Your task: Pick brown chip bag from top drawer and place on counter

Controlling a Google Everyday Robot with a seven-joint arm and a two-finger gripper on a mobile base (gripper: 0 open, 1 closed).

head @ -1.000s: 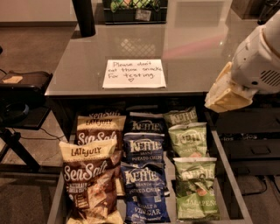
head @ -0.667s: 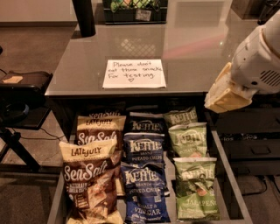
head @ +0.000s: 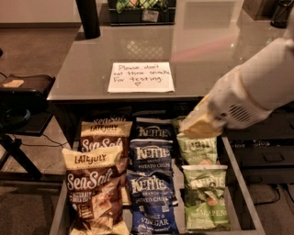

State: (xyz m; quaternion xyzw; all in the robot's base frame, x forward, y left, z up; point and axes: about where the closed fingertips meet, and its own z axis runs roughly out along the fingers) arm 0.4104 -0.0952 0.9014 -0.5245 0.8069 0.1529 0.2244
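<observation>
Three brown chip bags lie in the left row of the top drawer: one at the front, one behind it, and one at the back, mostly hidden. Blue Kettle bags fill the middle row and green Kettle bags the right row. My gripper, at the tan end of the white arm, hangs over the back of the green row, just below the counter's front edge. It holds nothing that I can see. The counter is glossy grey and bears a white handwritten note.
A black post and a black basket stand at the counter's back. A black chair is at the left. Dark cabinet drawers are right of the open drawer.
The arm has swung left and down, from beside the counter's right edge to over the back right of the drawer. The bags have not moved.
</observation>
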